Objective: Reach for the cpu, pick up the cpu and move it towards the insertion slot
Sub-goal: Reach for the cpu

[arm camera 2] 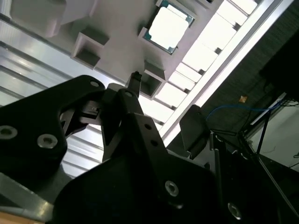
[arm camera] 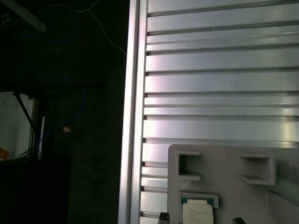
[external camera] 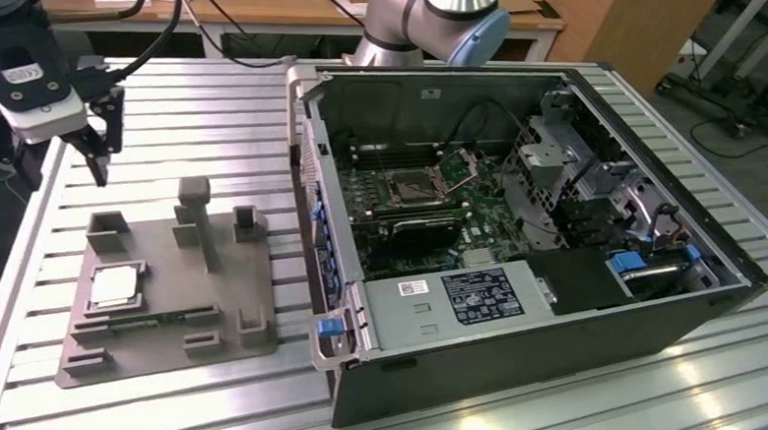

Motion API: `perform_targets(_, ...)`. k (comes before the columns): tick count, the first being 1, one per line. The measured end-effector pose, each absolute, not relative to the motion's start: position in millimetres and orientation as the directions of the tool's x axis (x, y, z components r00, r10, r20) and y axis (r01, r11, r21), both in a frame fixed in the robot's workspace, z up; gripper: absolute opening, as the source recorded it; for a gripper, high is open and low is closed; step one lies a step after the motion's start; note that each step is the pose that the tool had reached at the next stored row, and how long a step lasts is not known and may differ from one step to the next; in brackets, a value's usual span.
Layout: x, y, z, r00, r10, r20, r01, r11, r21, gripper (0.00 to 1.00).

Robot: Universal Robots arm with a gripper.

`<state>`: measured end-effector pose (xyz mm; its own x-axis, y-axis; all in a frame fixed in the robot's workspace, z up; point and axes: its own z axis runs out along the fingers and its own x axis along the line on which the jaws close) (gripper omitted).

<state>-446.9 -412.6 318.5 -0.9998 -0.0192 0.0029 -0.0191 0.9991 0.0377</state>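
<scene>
Hand [external camera: 98, 164] hangs open and empty above the table [external camera: 206, 97], clear of everything. In the first wrist view its two fingertips [arm camera: 163, 217] stand well apart with nothing between them but the scene below. The cpu [external camera: 113, 287] lies flat, pale face up, in a shallow pocket of the grey fixture [external camera: 158, 252]. It sits lower than the hand and a little ahead of it, not touched. In the second wrist view it [arm camera 2: 169, 25] shows beyond the fingers, framed by the pocket's low walls. In the first wrist view it [arm camera: 198, 214] lines up roughly between the two tips. The slot [external camera: 409, 187] is well apart from the hand, down inside the open case [external camera: 515, 232] on the far side of the fixture. I judge that the work is at the reach: the hand is roughly lined up with the chip but well above it, and no grasp has been made. To my eye, closing that gap calls for a straight, level descent with one finger on each side of the chip. The fingers need to clear the pocket's walls and the upright blocks nearby. They then have to meet the chip's thin edges squarely, since a tilted grip on so flat a part could let it slip or lift it askew.
</scene>
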Motion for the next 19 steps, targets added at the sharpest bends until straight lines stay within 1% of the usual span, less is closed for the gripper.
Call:
perform_targets(12, -447.8, -412.7, 317.3, -1.0, -0.019, 0.003, -0.019, 0.999, 0.036, 0.61)
perform_targets(19, -448.8, -415.9, 311.0, -1.0, -0.019, 0.003, -0.019, 0.999, 0.036, 0.61)
